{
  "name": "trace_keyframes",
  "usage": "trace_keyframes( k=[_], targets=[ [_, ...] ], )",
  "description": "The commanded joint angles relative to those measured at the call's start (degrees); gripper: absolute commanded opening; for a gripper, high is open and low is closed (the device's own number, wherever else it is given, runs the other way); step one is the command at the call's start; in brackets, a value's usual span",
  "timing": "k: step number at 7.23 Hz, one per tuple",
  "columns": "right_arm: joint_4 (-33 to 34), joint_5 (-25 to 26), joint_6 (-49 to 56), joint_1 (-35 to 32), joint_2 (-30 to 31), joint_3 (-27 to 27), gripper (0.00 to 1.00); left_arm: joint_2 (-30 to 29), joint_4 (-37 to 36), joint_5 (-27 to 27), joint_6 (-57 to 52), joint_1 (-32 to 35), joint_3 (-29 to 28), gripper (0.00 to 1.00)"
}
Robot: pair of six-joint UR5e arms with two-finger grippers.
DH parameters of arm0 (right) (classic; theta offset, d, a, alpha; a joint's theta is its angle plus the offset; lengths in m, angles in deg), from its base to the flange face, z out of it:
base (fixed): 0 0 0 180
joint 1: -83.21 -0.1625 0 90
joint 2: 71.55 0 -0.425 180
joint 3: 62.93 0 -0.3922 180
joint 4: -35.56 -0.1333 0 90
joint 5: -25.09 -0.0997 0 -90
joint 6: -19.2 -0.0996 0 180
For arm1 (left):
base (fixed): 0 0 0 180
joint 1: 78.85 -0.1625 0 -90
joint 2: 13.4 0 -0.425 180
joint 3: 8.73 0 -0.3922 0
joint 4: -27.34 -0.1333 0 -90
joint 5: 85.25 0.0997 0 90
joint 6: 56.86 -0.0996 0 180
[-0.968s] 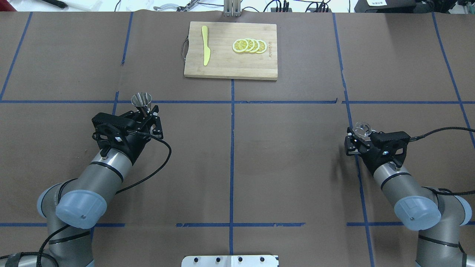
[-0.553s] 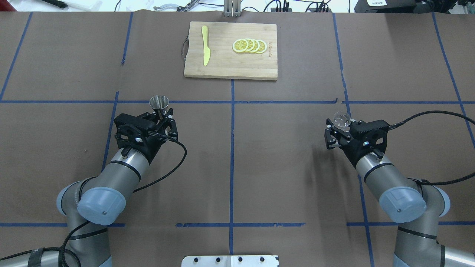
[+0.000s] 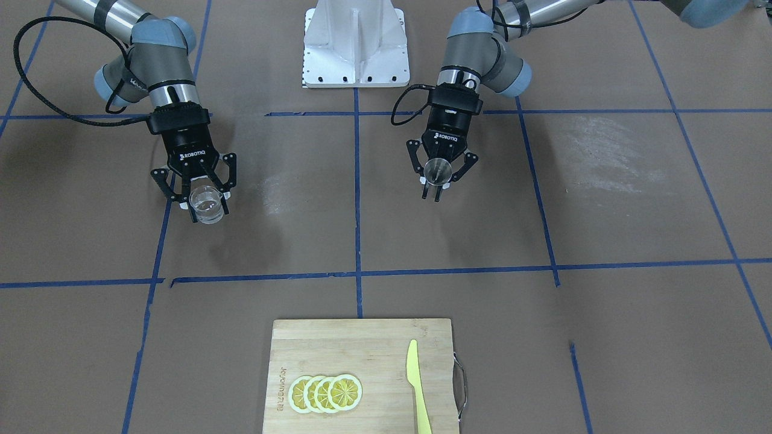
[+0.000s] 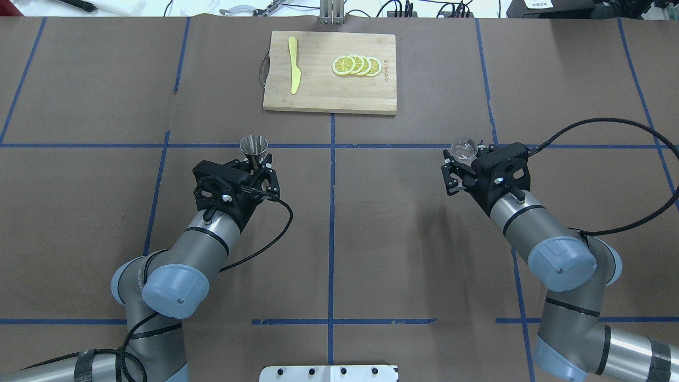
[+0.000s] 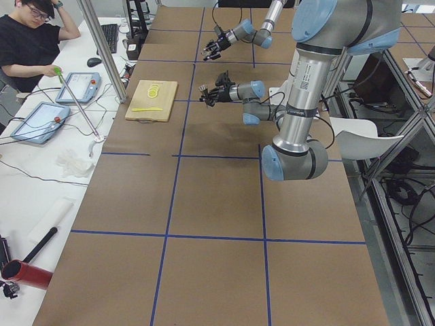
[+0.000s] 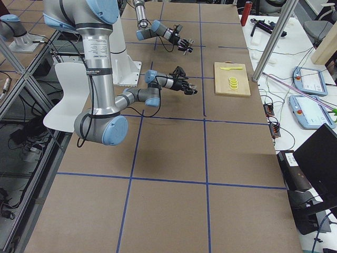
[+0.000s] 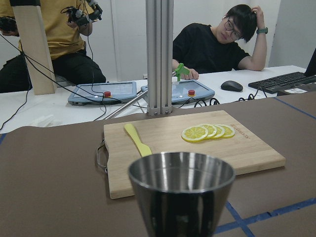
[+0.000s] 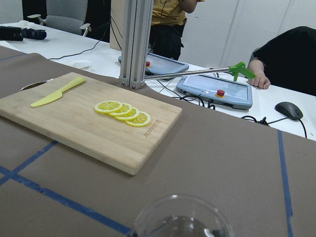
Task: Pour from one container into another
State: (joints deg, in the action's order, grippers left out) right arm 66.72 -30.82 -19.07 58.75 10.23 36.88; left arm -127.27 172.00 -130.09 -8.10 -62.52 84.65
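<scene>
The steel hourglass jigger (image 4: 254,145) stands upright in my left gripper (image 4: 257,159), which is shut on its waist, left of the table's centre line. The front-facing view shows the jigger (image 3: 436,170) from above, between the left gripper's (image 3: 434,191) fingers. Its open rim (image 7: 181,170) fills the bottom of the left wrist view. My right gripper (image 4: 462,154) is shut on the clear glass cup (image 4: 463,148), held right of centre. In the front-facing view the cup (image 3: 206,204) sits upright in the right gripper (image 3: 208,210). Its rim (image 8: 180,217) shows low in the right wrist view.
A wooden cutting board (image 4: 329,95) lies at the far middle of the table, with a yellow knife (image 4: 293,71) and several lemon slices (image 4: 356,66) on it. Blue tape lines cross the brown table. The robot's base plate (image 4: 329,373) is at the near edge.
Both arms have moved inward toward the centre line and slightly away from the base. The left arm carried the jigger to the right and the right arm carried the glass cup to the left.
</scene>
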Motion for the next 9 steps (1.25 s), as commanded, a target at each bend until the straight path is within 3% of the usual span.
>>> trace_keyframes(
  k=[1, 3, 9],
  targets=[
    [1.08, -3.49, 6.54, -2.97, -2.92, 1.62, 0.00, -2.22, 0.01, -1.12, -0.07, -0.42, -1.18, 0.00],
    [9.05, -4.38, 6.63, -3.32, -6.19, 3.71, 0.00, -4.68, -0.07, -4.72, -0.07, -0.86, -2.23, 0.00],
    [10.93, -3.94, 3.40, -2.01, -10.58, 5.92, 0.00, -11.26, 0.01, -6.57, -1.81, -2.44, -6.00, 0.00]
  ],
)
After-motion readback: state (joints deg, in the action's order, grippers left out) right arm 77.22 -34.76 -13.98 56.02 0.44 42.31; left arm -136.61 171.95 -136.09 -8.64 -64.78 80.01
